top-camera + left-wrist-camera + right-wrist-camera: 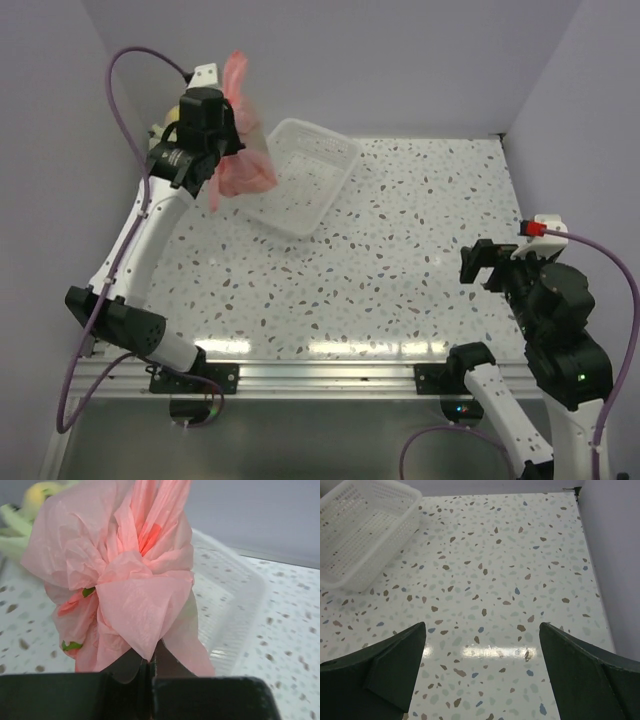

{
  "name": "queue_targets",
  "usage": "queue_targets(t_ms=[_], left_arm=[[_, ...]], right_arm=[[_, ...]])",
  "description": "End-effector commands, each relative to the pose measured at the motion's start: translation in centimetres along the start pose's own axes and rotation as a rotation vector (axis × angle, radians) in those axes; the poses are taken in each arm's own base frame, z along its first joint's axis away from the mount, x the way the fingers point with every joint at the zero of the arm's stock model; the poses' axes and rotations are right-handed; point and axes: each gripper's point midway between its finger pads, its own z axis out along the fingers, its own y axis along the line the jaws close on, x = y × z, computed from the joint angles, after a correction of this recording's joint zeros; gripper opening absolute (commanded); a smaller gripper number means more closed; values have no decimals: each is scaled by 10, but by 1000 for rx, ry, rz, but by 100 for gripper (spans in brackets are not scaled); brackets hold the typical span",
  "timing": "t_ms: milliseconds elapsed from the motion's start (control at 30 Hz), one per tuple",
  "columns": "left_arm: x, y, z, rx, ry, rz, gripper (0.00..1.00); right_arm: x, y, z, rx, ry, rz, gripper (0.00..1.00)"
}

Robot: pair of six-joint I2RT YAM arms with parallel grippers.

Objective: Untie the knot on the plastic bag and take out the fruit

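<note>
Pink plastic bag [135,605] is held up at the far left of the table [400,250], a fold of it clamped between the 2 closed fingers of the left pincer [150,665]. Its knot [125,564] is tied, and the fruit [88,591] inside shows only as small green bits through the film. The white slotted basket [305,180] stands just beside the bag. The right pincer [482,665] hangs well apart over the table, its fingers spread wide

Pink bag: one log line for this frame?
left gripper: shut on bag | bag: at basket left edge | right gripper: open, empty | basket: no fruit seen
</note>
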Motion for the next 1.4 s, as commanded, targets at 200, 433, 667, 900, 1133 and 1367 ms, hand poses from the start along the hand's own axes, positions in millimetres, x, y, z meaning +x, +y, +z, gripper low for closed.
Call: queue_targets(t_ms=[200, 433, 667, 900, 1133, 1367], left_arm=[[54, -219, -128, 723, 101, 268, 0], [174, -295, -156, 900, 148, 609, 0], [288, -291, -161, 950, 208, 717, 0], [372, -228, -179, 929, 329, 712, 31], [336, -214, -230, 1005, 341, 478, 74], [311, -222, -228, 923, 318, 343, 87]], right_arm=[[-6, -1, 8, 43, 124, 9, 99], [-12, 5, 13, 31, 157, 19, 99], [-8, 4, 24, 59, 215, 31, 99], [42, 29, 50, -29, 411, 71, 99], [100, 66, 68, -182, 591, 156, 91], [119, 91, 89, -258, 608, 157, 88]])
